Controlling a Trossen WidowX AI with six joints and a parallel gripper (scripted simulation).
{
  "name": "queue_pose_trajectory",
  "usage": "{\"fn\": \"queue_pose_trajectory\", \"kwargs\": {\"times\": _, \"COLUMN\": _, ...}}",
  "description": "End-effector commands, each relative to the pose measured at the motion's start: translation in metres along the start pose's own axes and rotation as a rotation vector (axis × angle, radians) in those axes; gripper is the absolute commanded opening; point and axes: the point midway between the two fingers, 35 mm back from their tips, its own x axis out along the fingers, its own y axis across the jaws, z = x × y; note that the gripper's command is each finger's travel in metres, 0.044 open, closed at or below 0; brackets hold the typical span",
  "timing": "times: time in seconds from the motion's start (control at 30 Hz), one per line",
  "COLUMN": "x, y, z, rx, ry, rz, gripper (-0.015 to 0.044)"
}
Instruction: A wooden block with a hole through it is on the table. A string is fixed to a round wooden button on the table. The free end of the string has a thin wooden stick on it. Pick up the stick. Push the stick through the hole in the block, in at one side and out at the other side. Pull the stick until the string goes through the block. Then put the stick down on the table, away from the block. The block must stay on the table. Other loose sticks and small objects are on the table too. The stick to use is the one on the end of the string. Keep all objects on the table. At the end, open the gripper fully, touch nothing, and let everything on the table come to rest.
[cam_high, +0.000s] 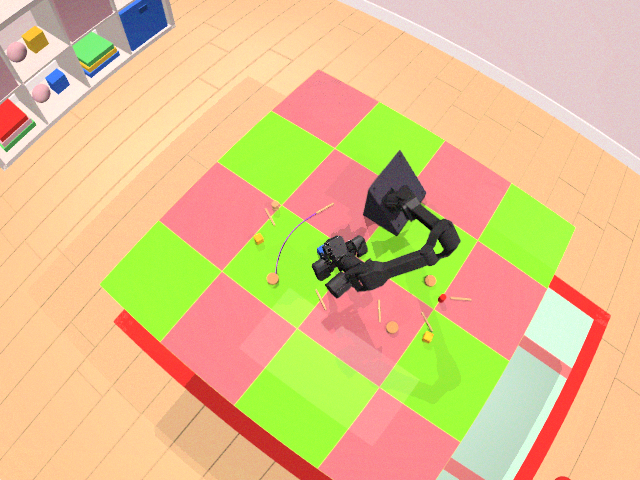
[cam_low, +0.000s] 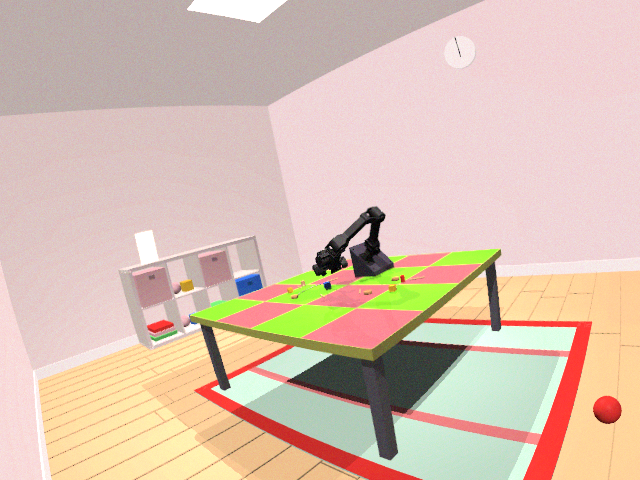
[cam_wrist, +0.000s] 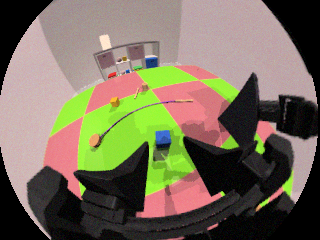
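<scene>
The blue block (cam_high: 320, 251) (cam_low: 327, 285) (cam_wrist: 163, 138) stands on the table; its hole cannot be made out. The round wooden button (cam_high: 272, 279) (cam_low: 294, 296) (cam_wrist: 94, 140) lies on the green square. The purple string (cam_wrist: 142, 106) curves from it across the table, outside the block. The thin wooden stick (cam_high: 325, 207) (cam_wrist: 184, 101) on its free end lies on the pink square, beyond the block in the wrist view. My gripper (cam_low: 329, 272) (cam_wrist: 166, 142) is partly open and empty, above the table near the block; the top view hides its fingertips.
A yellow cube (cam_high: 258, 238) (cam_wrist: 114, 102), a loose stick (cam_high: 269, 217) (cam_wrist: 136, 93) and a small wooden piece (cam_high: 275, 205) (cam_wrist: 145, 86) lie past the string. Several loose sticks, two wooden discs (cam_high: 392, 327) (cam_high: 430, 280), a red piece (cam_high: 442, 298) and another yellow cube (cam_high: 428, 337) lie on the other side.
</scene>
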Motion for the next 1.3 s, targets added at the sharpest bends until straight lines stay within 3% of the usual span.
{"fn": "queue_pose_trajectory", "kwargs": {"times": 0.0, "x": 0.0, "y": 0.0, "z": 0.001, "rx": -0.004, "ry": -0.004, "rz": 0.0, "gripper": 0.0244}}
{"fn": "queue_pose_trajectory", "kwargs": {"times": 0.07, "x": 0.0, "y": 0.0, "z": 0.001, "rx": -0.004, "ry": -0.004, "rz": 0.0, "gripper": 0.0244}}
{"fn": "queue_pose_trajectory", "kwargs": {"times": 0.33, "x": 0.014, "y": -0.002, "z": 0.005, "rx": -0.562, "ry": 0.156, "rz": -0.021, "gripper": 0.044}}
{"fn": "queue_pose_trajectory", "kwargs": {"times": 0.73, "x": 0.032, "y": -0.005, "z": 0.014, "rx": -1.556, "ry": 0.423, "rz": 0.25, "gripper": 0.044}}
{"fn": "queue_pose_trajectory", "kwargs": {"times": 1.27, "x": 0.041, "y": -0.004, "z": 0.023, "rx": -2.262, "ry": 0.415, "rz": 0.764, "gripper": 0.044}}
